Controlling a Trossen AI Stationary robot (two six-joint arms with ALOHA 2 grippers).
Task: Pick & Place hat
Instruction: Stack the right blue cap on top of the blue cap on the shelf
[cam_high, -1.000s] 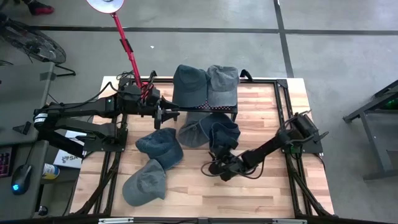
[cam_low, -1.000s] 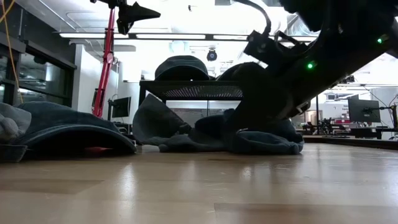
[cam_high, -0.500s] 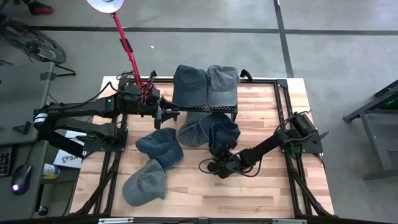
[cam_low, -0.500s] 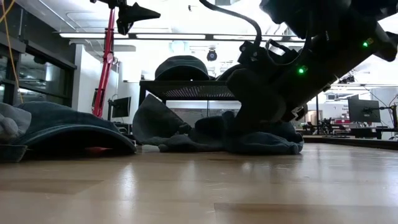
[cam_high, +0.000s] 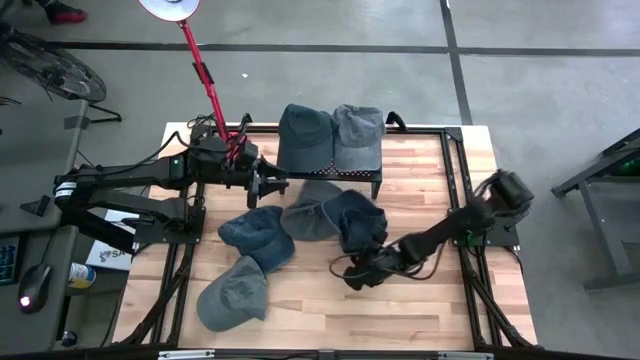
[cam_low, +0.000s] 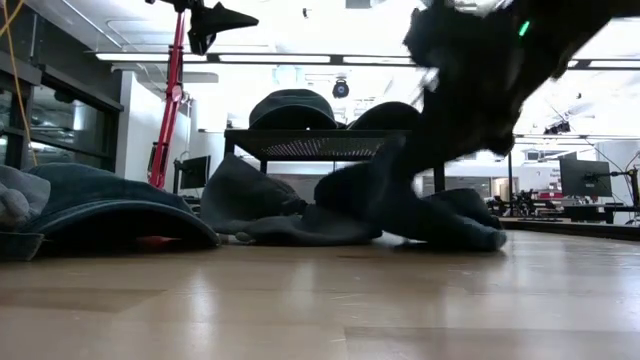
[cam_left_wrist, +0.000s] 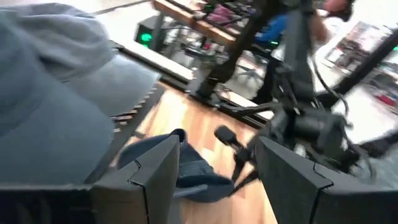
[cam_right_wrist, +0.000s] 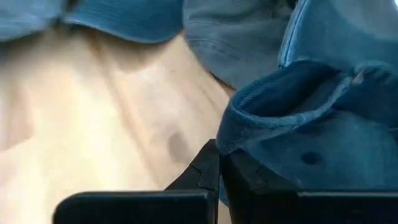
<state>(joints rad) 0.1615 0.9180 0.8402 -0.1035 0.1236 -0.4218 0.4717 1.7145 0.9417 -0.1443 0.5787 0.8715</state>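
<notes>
Between the closed fingers of the right pincer (cam_high: 366, 262) sits the edge of the dark blue hat (cam_high: 352, 215), which lies on the wooden tabletop (cam_high: 420, 310) just in front of the raised rack (cam_high: 330, 175). In the right wrist view the two fingers (cam_right_wrist: 214, 168) meet with a fold of the hat's fabric (cam_right_wrist: 292, 118) pinched at their tips. A second ago these fingers stood apart above the hat; they have since closed fully, and the hat has been drawn slightly toward the front of the tabletop, with its near edge now lifted in the low view (cam_low: 420, 205). This indicates that the grasp is made and the lift is starting; the placing step is not yet done. Touching the held hat on the side away from the right arm is a grey hat (cam_high: 305, 215), which has shifted along with it. The overlap is a risk: the grey hat may be dragged up with the held one. Farther from the right pincer, two more blue hats (cam_high: 256, 236) lie near the tabletop's front left corner, and two hats (cam_high: 330, 135) rest on top of the rack. The left pincer (cam_high: 268, 185) hovers beside the rack's left end, well apart from the held hat, its fingers (cam_left_wrist: 155, 177) half open and holding nothing; it has not moved over the last second. A red lamp stand (cam_high: 205, 80) rises behind the left arm.
</notes>
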